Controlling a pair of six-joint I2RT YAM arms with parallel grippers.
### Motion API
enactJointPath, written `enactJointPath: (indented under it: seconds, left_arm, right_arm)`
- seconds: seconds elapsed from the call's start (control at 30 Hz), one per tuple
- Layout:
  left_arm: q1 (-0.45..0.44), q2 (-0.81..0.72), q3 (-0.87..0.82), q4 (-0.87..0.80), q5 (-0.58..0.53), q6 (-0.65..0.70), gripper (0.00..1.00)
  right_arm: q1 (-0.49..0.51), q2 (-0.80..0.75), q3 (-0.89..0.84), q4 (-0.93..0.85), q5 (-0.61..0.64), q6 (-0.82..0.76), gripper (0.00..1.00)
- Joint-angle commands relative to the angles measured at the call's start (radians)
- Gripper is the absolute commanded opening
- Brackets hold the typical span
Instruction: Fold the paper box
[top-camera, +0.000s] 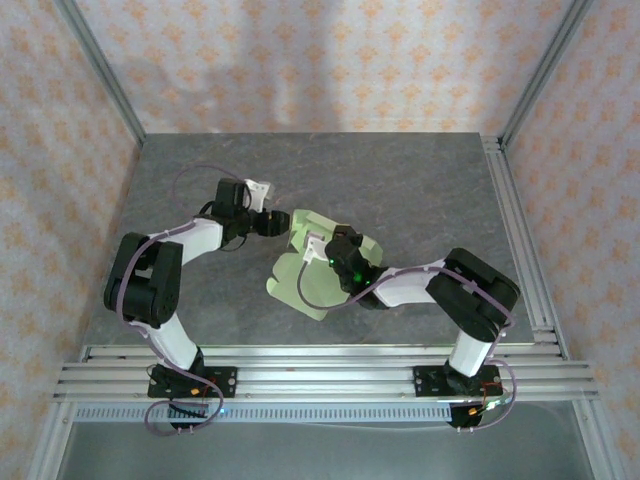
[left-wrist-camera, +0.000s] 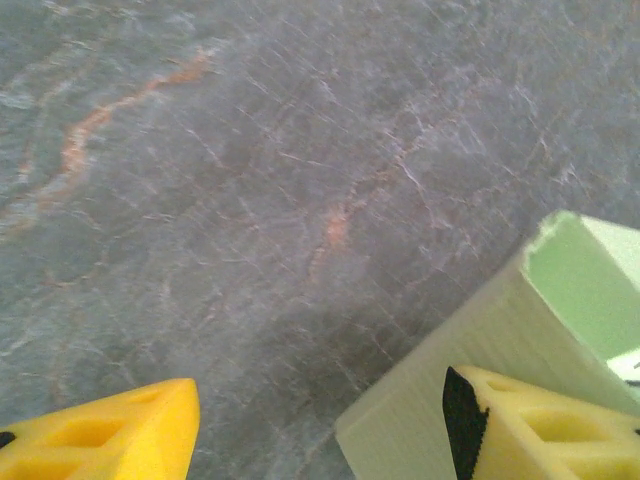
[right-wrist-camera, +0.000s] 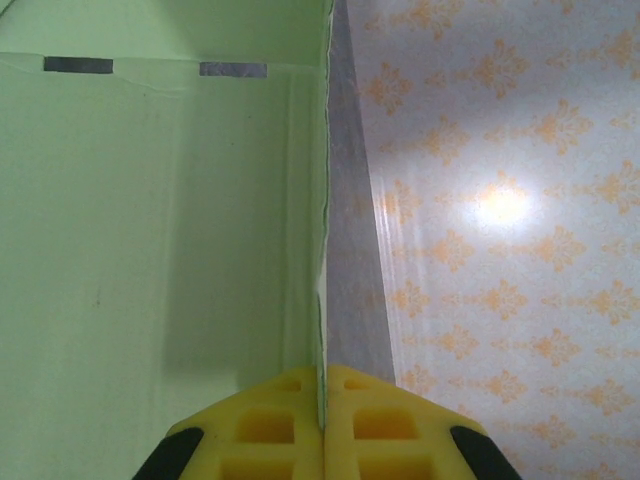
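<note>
The paper box, pale yellow-green card partly folded up with raised panels, lies at the middle of the grey table. My right gripper reaches into it from the right. In the right wrist view this gripper is shut on the thin edge of an upright panel of the paper box. My left gripper is at the box's upper left corner. In the left wrist view it stands open, a corner of the paper box reaching in by its right finger; nothing is clamped.
Grey marbled table stretches to the left of and behind the box. Aluminium rails run along the near edge, with another rail on the right side. Patterned walls enclose the cell.
</note>
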Motion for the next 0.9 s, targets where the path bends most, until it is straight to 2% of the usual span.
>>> enactJointPath:
  seconds: [0.0,0.27,0.47,0.87]
  left_arm:
    - [-0.011,0.002,0.012,-0.019,0.023,0.033,0.66]
    - [-0.015,-0.011,-0.006,-0.002,0.04,0.024,0.67]
    - [-0.015,-0.015,-0.007,-0.012,0.026,0.033,0.67]
    - [-0.022,0.0,0.0,-0.024,0.053,0.044,0.66]
  right_arm:
    - [-0.009,-0.014,0.024,-0.011,0.006,0.024,0.06]
    - [-0.017,0.006,0.035,-0.003,0.004,0.01,0.06]
    - [-0.015,0.056,0.032,0.1,0.024,-0.126,0.04]
    - [-0.012,0.077,0.033,0.142,0.04,-0.182,0.03]
